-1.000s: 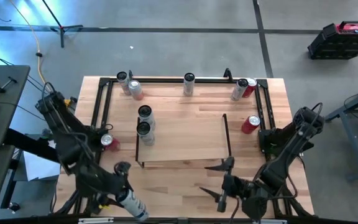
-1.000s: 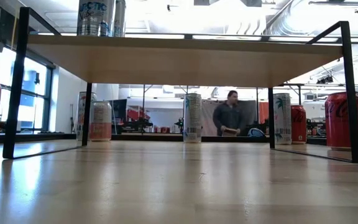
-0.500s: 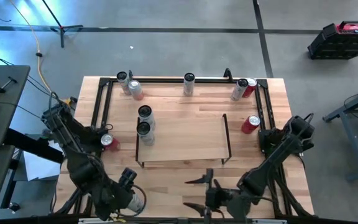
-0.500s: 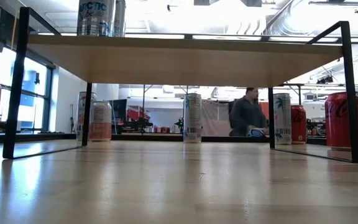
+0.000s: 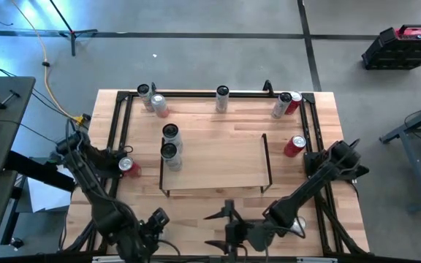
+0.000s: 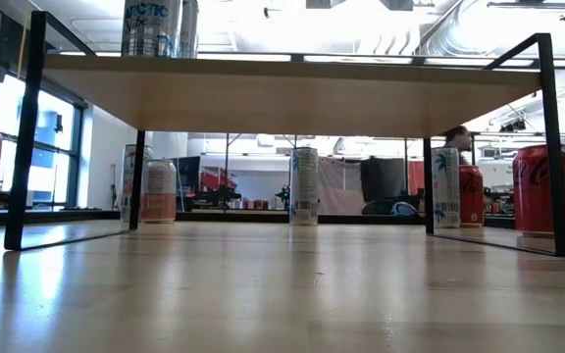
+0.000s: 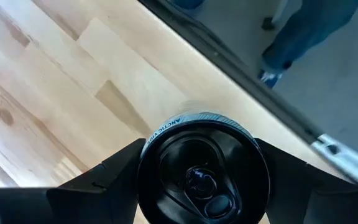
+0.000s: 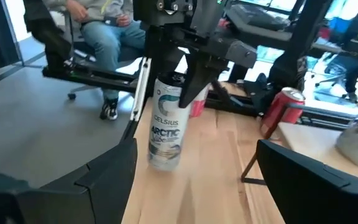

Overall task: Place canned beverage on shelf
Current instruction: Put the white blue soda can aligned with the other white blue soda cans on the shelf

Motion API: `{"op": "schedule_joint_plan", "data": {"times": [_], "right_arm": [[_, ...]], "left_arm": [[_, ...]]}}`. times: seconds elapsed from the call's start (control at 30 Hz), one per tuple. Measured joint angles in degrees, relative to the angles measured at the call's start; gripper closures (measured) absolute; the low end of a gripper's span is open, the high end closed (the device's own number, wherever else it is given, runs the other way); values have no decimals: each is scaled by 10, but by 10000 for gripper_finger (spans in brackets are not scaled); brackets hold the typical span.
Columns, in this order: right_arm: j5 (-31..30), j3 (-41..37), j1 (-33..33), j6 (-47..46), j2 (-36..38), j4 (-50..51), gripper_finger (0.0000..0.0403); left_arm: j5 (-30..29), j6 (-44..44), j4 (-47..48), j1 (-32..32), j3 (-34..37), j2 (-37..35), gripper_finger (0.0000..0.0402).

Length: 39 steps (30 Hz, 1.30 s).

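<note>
The left gripper (image 7: 201,180), clenched on the white slim Celsius can (image 8: 166,121), has come down and turned the can upright; the right gripper (image 5: 221,226), fingers spread and empty, has followed, perhaps for a handover.

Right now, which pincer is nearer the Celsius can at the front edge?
Left. The left pincer grips the Celsius can from above; the right pincer hangs open beside it, not touching.

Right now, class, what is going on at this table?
The left gripper is shut on a white Celsius can, holding it upright at the near left edge of the table. The right gripper is open and empty at the near edge, pointing toward the can. Two cans already stand on the shelf; eight others stand on the table around it.
</note>
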State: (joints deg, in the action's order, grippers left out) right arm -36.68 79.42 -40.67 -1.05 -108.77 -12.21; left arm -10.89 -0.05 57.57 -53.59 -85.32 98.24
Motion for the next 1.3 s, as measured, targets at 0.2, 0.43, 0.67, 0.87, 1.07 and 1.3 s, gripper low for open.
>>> {"op": "schedule_joint_plan", "data": {"times": [0.2,0.43,0.67,0.87,1.07,1.3], "right_arm": [[42,0,14,-2,-20,-32,89],[62,0,26,-30,-26,-34,89],[96,0,40,-26,-28,-23,89],[130,0,56,-31,-48,-23,89],[143,0,65,-30,-62,-27,89],[171,0,73,-34,-66,-26,89]], "left_arm": [[-5,14,0,12,0,3,162],[7,17,-17,31,19,5,162],[4,23,-27,50,28,5,162],[-4,16,-54,57,29,5,136],[-17,-23,-50,57,29,5,126],[-18,-60,-50,61,29,5,118]]}}
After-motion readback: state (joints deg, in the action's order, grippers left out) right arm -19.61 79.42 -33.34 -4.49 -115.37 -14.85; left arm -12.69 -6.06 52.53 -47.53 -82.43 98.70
